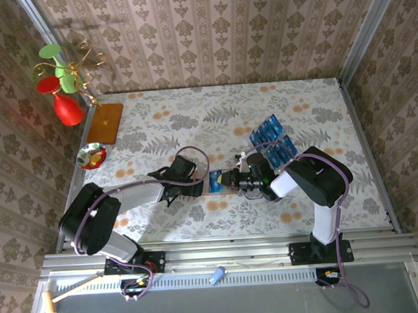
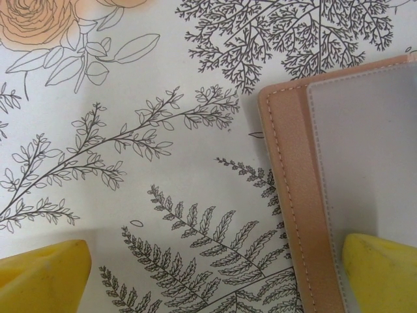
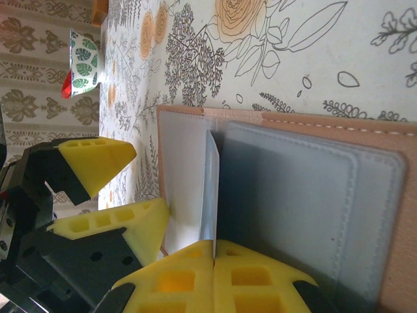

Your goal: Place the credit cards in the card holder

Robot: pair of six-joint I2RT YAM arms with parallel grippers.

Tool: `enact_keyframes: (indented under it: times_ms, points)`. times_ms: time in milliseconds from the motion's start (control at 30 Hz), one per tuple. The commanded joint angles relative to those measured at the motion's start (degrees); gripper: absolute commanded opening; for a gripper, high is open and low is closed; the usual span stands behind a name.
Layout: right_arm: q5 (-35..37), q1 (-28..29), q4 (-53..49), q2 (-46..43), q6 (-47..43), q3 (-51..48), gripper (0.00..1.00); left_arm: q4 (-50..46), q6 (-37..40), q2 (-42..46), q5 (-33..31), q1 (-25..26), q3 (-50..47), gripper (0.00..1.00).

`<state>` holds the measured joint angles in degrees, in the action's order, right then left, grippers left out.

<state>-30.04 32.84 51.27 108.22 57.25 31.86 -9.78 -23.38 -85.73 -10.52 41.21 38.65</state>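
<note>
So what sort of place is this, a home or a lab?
Probably a staged robot test booth: wallpapered panels in metal framing, and a left arm and right arm bolted to a rail at the edge of a flower-print table.

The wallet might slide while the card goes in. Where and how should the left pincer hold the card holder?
Press down from above on the brown stitched border beside the grey pocket. The card holder lies open and flat, so pinching looks hard; that strip is clear of the slot where the right pincer holds the card on edge.
</note>
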Motion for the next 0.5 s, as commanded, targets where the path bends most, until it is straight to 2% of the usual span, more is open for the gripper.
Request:
enact_keyframes:
  times_ms: [0, 467]
  points:
    - [0.2, 0.2, -4.2, -0.2, -0.2, -2.0, 0.00, -0.3, -0.4, 1.1, -0.7, -0.3, -0.7, 1.00]
    - [-0.1, 0.2, -4.4, 1.1, -0.3, -1.2, 0.00, 0.0, -0.5, 1.0, -0.6, -0.4, -0.9, 1.00]
